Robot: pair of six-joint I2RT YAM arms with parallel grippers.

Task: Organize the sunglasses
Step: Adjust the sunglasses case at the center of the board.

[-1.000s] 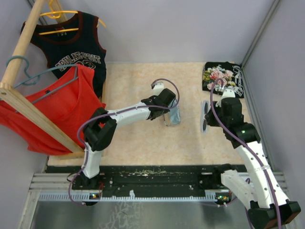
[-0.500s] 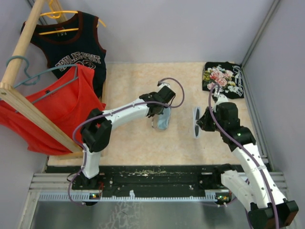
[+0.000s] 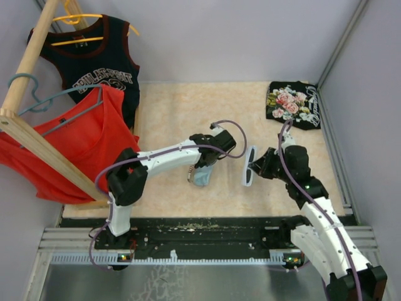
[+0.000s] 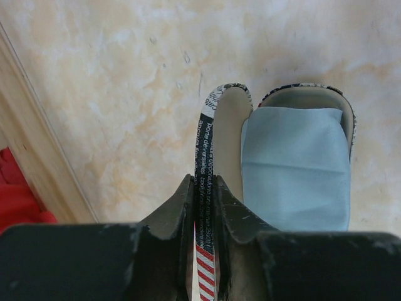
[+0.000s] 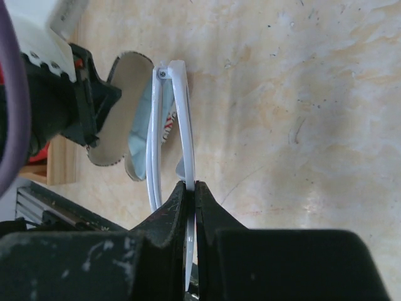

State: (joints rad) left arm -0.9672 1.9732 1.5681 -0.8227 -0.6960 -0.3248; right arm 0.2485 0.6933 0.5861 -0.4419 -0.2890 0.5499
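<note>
The folded white sunglasses point(image 3: 249, 167) hang above the table at centre right, and my right gripper point(image 3: 258, 168) is shut on them. In the right wrist view its jaws pinch the white frame point(image 5: 189, 125) edge-on, right gripper point(image 5: 194, 187). Just to the left, the flag-print case point(image 3: 200, 177) is open, and my left gripper point(image 3: 204, 164) is shut on its lid. The left wrist view shows the lid's edge point(image 4: 205, 150) clamped in the left gripper point(image 4: 203, 188), with a light-blue cloth point(image 4: 294, 166) lying in the case's other half. The case point(image 5: 116, 113) sits just left of the sunglasses.
A folded black floral shirt point(image 3: 293, 103) lies at the back right corner. A wooden rack point(image 3: 37, 141) on the left carries a red shirt point(image 3: 75, 144) and a black jersey point(image 3: 94, 59). Grey walls close in the back and right sides.
My left gripper has carried the case toward the front and slightly left. My right gripper has moved the sunglasses left and forward, closer to the case.
</note>
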